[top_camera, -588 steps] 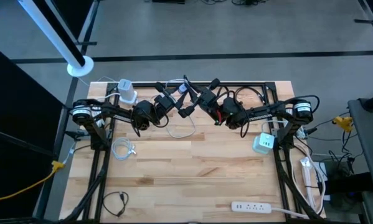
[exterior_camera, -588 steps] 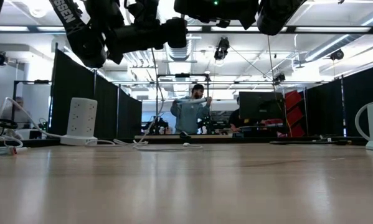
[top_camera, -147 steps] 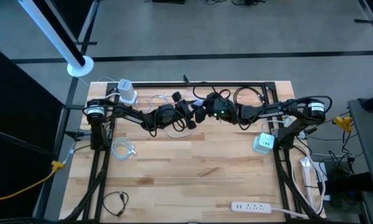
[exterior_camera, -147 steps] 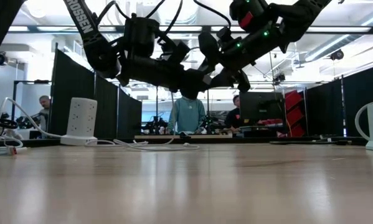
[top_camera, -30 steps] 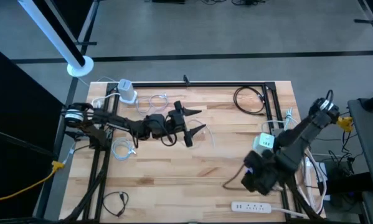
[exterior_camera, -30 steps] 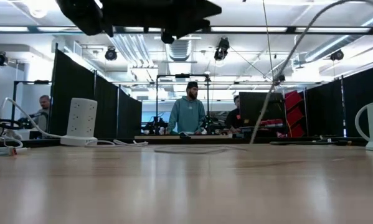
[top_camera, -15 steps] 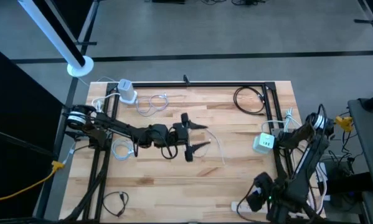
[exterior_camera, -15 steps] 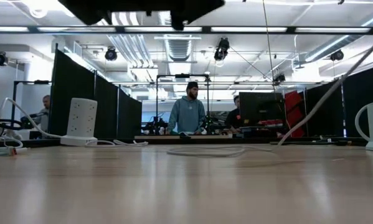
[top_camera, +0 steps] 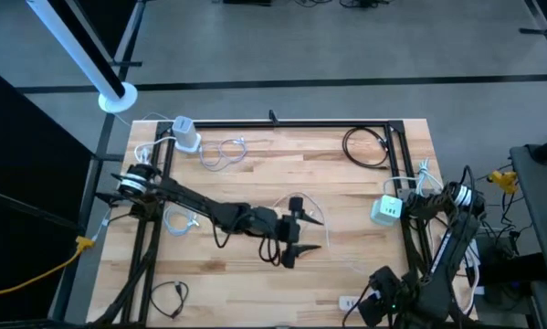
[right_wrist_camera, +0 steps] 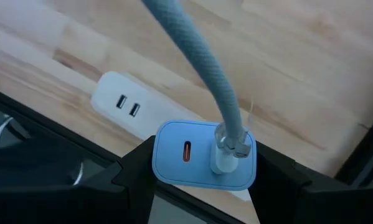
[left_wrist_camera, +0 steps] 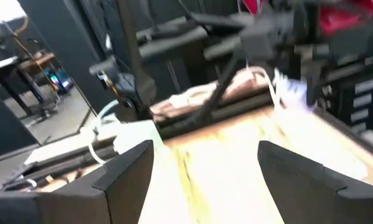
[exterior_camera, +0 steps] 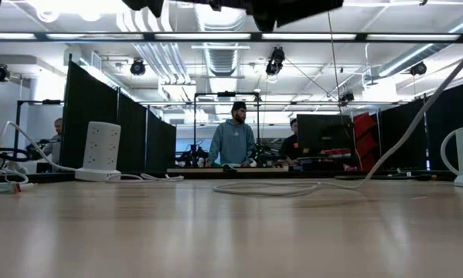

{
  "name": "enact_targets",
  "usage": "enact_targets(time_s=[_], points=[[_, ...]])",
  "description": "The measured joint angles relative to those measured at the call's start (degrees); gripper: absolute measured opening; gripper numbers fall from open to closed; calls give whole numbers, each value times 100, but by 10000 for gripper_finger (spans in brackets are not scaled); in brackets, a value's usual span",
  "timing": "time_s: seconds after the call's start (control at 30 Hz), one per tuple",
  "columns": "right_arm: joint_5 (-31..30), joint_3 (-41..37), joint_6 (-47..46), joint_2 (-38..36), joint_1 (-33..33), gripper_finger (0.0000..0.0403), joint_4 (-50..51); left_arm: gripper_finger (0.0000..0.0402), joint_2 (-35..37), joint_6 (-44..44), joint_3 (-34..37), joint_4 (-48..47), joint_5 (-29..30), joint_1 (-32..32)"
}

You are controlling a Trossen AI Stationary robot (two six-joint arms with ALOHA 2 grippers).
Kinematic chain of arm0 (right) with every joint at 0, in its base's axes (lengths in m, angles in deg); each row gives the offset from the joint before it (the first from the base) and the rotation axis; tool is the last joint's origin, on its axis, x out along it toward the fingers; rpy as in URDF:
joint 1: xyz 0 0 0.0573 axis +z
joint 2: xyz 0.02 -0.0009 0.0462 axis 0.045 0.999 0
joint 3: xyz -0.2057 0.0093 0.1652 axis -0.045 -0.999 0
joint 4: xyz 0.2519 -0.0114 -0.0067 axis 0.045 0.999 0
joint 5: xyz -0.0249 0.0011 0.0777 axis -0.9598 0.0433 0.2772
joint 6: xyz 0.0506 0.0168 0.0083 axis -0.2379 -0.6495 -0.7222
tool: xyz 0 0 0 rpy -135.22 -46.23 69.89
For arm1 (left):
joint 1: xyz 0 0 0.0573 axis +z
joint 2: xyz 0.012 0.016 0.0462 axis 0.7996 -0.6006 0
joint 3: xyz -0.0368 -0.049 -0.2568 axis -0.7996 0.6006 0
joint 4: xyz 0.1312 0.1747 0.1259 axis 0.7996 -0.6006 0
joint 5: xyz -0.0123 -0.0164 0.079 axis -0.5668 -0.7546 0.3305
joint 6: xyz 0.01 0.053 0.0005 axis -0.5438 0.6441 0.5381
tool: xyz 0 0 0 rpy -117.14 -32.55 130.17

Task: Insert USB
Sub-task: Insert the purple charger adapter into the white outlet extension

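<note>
Your right pincer (right_wrist_camera: 205,163) sits at the counter's (top_camera: 346,196) 5 o'clock corner, clamped on a blue charger block (right_wrist_camera: 202,154) with the pale cable (right_wrist_camera: 198,68) plugged in, above a white power strip (right_wrist_camera: 127,109). Your left pincer (top_camera: 302,236) hovers mid-counter, fingers (left_wrist_camera: 127,168) spread apart, gripping nothing.

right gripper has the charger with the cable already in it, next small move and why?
Probably move the right gripper away from the white power strip and bring the blue charger toward the left gripper. The braided cable is already seated in one charger port, the strip lies just beneath on the table's near right edge, and the left gripper hangs open mid-table, holding nothing.
</note>
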Motion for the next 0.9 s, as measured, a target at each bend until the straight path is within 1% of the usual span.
enact_targets(time_s=[0.43, 0.5, 0.53, 0.57, 0.6, 0.67, 0.7, 0.77, 0.83, 0.87, 0.9], points=[[-883, 73, 74, -106, -696, 193, 761, 276, 380, -592, 87, -1775, 370, -121], [-1009, 73, 95, -228, -938, 193, 948, 276, 491, -842, 325, -2044, 813, -188], [-1213, 73, 115, -279, -1066, 193, 991, 276, 561, -1000, 540, -2015, 1082, -228], [-1536, 73, 151, -326, -1187, 193, 1006, 276, 635, -1161, 802, -1798, 1320, -251], [-1907, 73, 193, -371, -1305, 193, 993, 276, 723, -1317, 1080, -1367, 1472, -255], [-2621, 73, 394, -462, -1534, 193, 982, 276, 884, -1727, 1727, -158, 1510, -253], [-2863, 73, 546, -521, -1638, 193, 962, 276, 920, -1954, 2042, 543, 1505, -257], [-3120, 73, 872, -622, -1802, 193, 827, 276, 913, -2320, 2603, 1874, 1398, -280], [-3274, 73, 1336, -655, -1959, 193, 511, 276, 867, -2437, 2958, 2925, 1392, -355], [-3405, 73, 1581, -655, -2018, 193, 329, 276, 851, -2411, 3034, 3261, 1464, -414], [-3519, 73, 1781, -655, -2075, 193, 149, 276, 833, -2336, 3056, 3393, 1633, -485]])
